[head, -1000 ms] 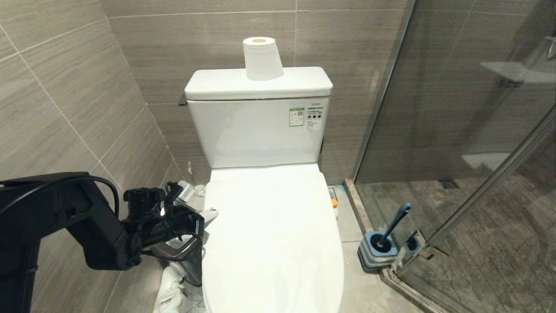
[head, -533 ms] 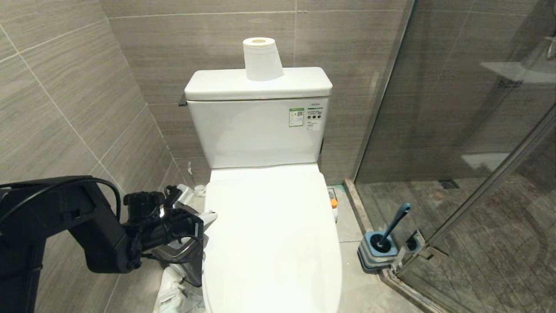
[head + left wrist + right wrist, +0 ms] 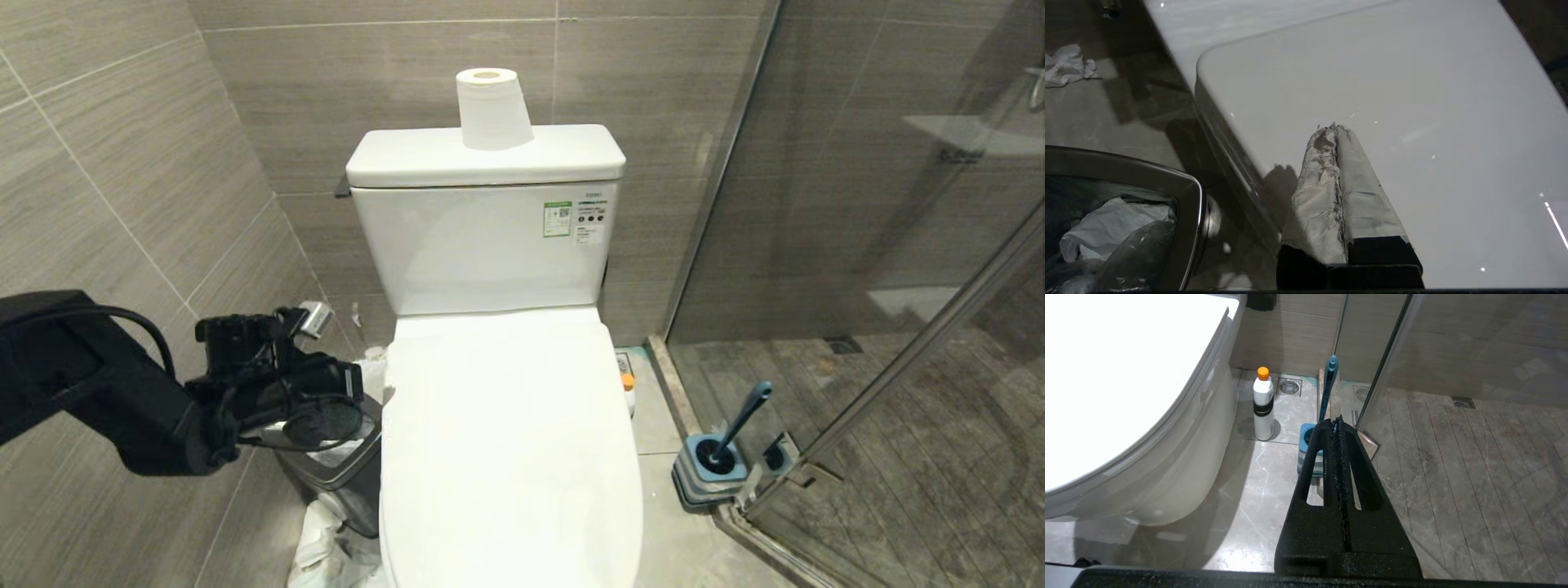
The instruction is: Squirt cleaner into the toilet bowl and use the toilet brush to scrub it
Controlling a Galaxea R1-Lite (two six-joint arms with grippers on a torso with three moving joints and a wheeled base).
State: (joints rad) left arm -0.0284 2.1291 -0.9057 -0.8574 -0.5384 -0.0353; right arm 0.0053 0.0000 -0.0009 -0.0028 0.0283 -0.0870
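Toilet bowl (image 3: 510,457) lies under its closed lid beside my left gripper (image 3: 1336,128), fingers pressed together and empty at the lid's edge; they may skid off that glossy surface when lifting.

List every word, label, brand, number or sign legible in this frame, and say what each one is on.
Nothing can be quoted with confidence.
Green-and-white sticker on the toilet tank: holds a QR-style square, print too small to read.
White label beside it on the tank: a short heading and a row of dark round icons, too small to read.
Cleaner bottle: a black band, no legible text.
Toilet brush and waste bin: no markings visible.
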